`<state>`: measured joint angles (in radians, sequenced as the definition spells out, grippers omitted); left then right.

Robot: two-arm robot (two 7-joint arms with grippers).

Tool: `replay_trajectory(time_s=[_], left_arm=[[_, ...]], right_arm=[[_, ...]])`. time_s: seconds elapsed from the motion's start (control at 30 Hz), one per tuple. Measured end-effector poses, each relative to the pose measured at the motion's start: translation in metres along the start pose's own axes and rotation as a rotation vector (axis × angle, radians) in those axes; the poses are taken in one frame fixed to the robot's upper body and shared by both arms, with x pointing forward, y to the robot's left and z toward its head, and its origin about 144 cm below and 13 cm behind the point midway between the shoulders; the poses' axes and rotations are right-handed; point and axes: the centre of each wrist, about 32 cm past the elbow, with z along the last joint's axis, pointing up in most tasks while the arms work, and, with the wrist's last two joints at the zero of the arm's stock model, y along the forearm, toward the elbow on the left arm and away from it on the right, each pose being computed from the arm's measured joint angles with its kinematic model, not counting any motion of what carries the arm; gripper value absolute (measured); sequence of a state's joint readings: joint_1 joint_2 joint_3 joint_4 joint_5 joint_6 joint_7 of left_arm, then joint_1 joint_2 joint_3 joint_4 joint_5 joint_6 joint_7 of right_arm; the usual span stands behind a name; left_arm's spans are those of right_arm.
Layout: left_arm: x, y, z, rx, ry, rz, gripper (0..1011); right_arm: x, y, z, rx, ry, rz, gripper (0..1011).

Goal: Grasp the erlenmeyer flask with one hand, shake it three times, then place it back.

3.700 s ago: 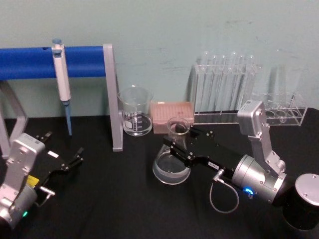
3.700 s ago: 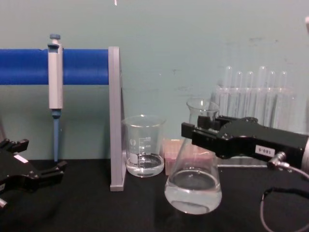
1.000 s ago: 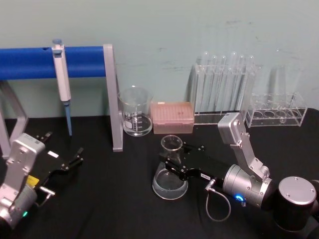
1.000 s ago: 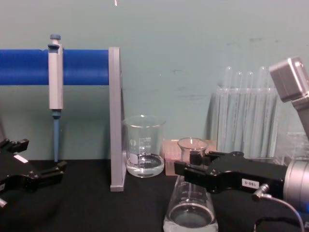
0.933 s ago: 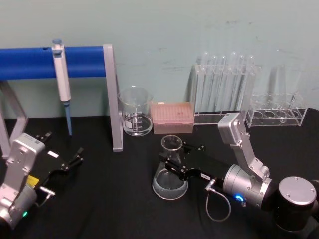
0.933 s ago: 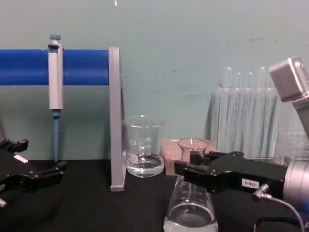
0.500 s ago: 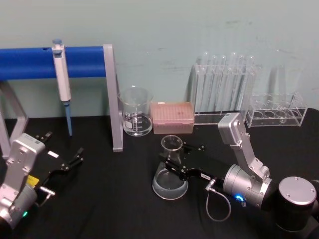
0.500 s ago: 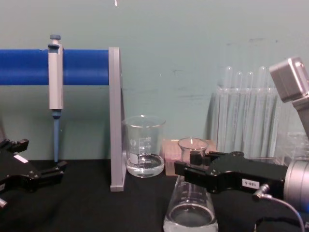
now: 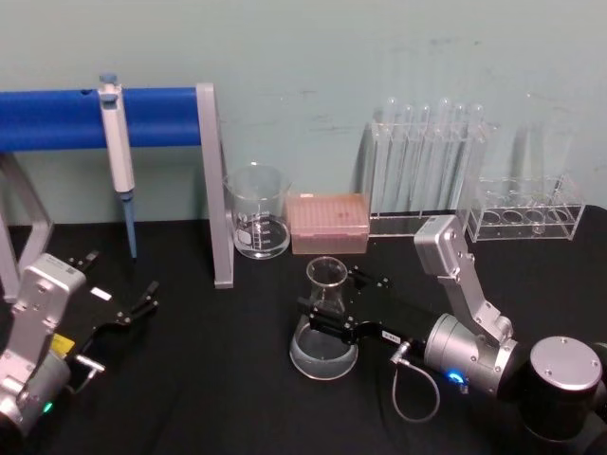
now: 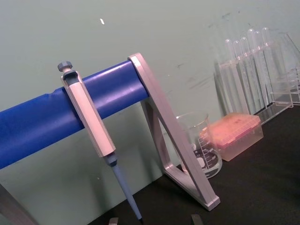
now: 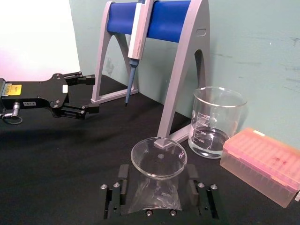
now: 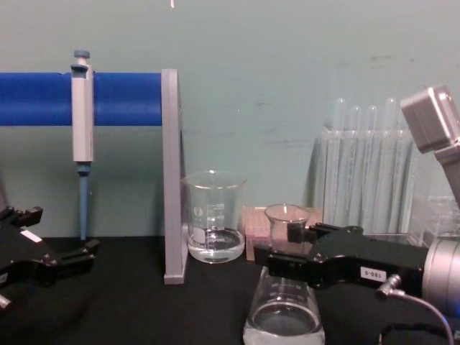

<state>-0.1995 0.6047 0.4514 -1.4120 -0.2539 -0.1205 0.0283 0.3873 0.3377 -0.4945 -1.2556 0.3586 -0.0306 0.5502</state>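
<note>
The erlenmeyer flask (image 9: 324,348) stands upright on the black table just right of centre, with a little clear liquid in its wide base (image 12: 284,318). My right gripper (image 9: 330,291) reaches in from the right at neck height. Its jaws are open and straddle the neck, and the right wrist view shows a gap on each side between the pads (image 11: 123,172) and the flask (image 11: 158,157). My left gripper (image 9: 121,281) is parked open and empty at the table's left side.
Behind the flask stand a glass beaker (image 9: 258,224) and a pink tip box (image 9: 327,223). Test tube racks (image 9: 427,175) line the back right. A pipette (image 9: 116,142) hangs on the blue bar stand (image 9: 57,118), whose grey leg (image 9: 214,190) stands left of the beaker.
Since the earliest frames the flask has come down and nearer to me in the right gripper. In the last half second the right jaws have spread off the neck. The left arm is unmoved.
</note>
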Motion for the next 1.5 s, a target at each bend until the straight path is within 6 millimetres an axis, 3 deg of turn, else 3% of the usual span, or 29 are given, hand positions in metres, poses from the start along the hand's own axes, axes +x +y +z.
replay_trajectory(time_s=[0.33,1.03,1.27,1.5], left_arm=[[0.000,0.000,0.000,0.000,0.000,0.000,1001],[0.000,0.000,0.000,0.000,0.000,0.000,1001],[0.000,0.000,0.000,0.000,0.000,0.000,1001],[0.000,0.000,0.000,0.000,0.000,0.000,1001]], right_arm=[[0.000,0.000,0.000,0.000,0.000,0.000,998],[0.001,-0.002,0.002,0.004,-0.004,-0.003,1000],[0.004,-0.015,0.005,-0.001,-0.002,0.013,1000],[0.007,-0.040,0.009,-0.020,-0.003,0.024,1000]])
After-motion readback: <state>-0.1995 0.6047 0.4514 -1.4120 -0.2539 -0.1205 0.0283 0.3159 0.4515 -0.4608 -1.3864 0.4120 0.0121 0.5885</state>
